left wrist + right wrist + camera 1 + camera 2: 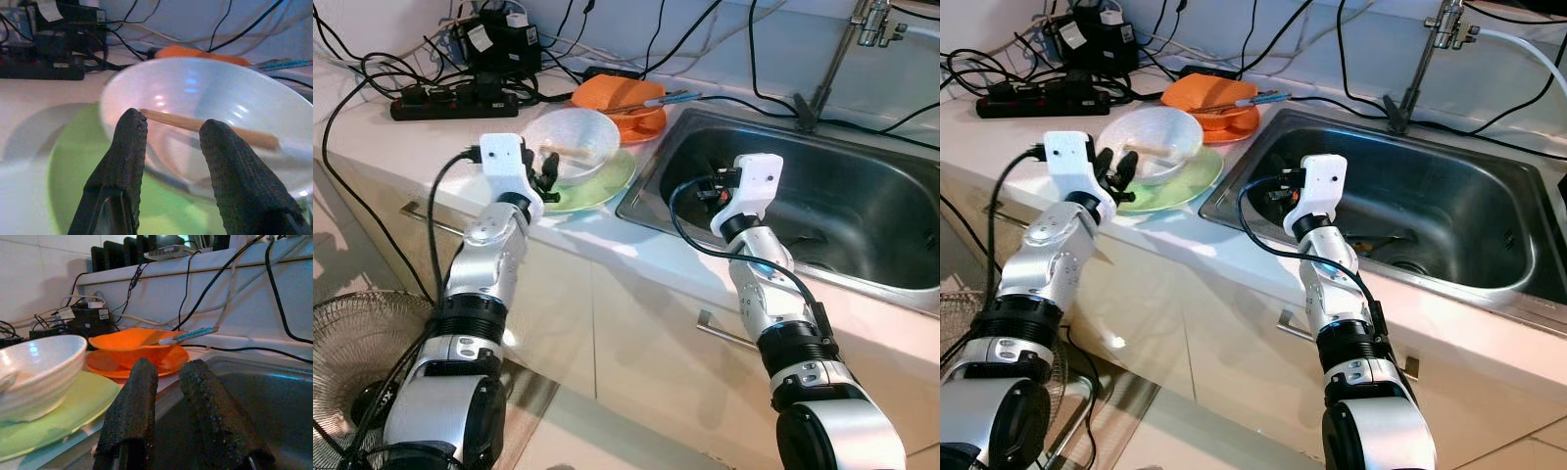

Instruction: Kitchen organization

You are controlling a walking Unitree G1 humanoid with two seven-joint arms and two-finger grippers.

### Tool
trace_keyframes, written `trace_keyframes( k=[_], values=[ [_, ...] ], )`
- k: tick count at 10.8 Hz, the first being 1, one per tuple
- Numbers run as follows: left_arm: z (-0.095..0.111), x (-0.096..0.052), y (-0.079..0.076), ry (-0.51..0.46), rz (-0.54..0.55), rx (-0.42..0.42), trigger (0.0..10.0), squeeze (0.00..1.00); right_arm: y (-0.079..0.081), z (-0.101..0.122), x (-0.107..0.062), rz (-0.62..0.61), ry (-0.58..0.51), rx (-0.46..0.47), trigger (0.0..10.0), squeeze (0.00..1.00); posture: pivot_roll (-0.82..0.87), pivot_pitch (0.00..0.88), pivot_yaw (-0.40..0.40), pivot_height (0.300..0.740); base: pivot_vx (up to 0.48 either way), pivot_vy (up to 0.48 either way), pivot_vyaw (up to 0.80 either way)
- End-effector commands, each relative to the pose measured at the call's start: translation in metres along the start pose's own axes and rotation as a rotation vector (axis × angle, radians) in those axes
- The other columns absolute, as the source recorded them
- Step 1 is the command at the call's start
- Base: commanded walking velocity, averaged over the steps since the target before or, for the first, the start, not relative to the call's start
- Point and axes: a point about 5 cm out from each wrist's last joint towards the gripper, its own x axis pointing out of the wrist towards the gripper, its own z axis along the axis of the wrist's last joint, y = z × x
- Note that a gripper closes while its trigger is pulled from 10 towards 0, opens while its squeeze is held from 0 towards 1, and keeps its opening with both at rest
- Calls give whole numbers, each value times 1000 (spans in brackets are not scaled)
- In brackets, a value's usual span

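Where left fingers [129,161] gape: white bowl [205,103] just beyond.

1. Table [607,240]: sink [862,196] at right, plate [607,186] just left of it.
2. Bowl [573,142] sits on plate; stick [570,150] lies inside bowl.
3. Second bowl [622,98] behind, utensil [671,99] resting across it.
4. Power strip [455,101] far left rear.
5. Fan [357,343] on floor, left.
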Motion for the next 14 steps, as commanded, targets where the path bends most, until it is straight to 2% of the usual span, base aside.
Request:
trace_keyframes(
  k=[1,2,3,5,6,7,8,9,10,11,14],
  values=[
    [12,1,3,-30,14,30,10000,0,-3,5,1,-14,-16,10,10000,0,216,0,-45,740,0,0,0],
    [17,1,4,-49,16,34,10000,0,-3,5,2,-14,-16,10,10000,0,217,0,-45,740,0,0,0],
    [32,2,3,-100,12,49,10000,0,-3,5,2,-17,-17,10,10000,0,218,0,-44,740,0,0,0],
    [50,1,-4,-170,-22,85,10000,0,-4,5,1,-23,-17,10,10000,0,217,0,-43,740,0,0,0],
    [57,-2,-9,-214,-62,159,10000,0,-5,5,1,-26,-16,10,10000,0,217,0,-41,740,0,0,0],
    [62,-7,-15,-262,-132,290,10000,0,-6,5,1,-29,-15,11,10000,0,217,0,-41,740,0,0,0],
    [63,-16,-20,-296,-247,521,10000,0,-5,4,1,-30,-14,12,10000,0,219,0,-35,740,0,0,0],
    [59,-37,-14,-299,-386,694,10000,0,-3,3,0,-30,-14,17,10000,0,222,0,-29,740,0,0,0],
    [57,-42,-8,-290,-389,740,10000,0,-2,2,-1,-30,-12,20,10000,0,222,0,-29,740,0,0,0],
    [56,-49,7,-255,-376,800,10000,0,-1,0,-1,-28,-8,24,10000,0,229,0,-30,740,0,0,0],
    [52,-60,10,-194,-461,817,10000,0,4,-1,1,-13,-3,32,10000,0,250,0,-39,740,0,0,0]
  ],
)
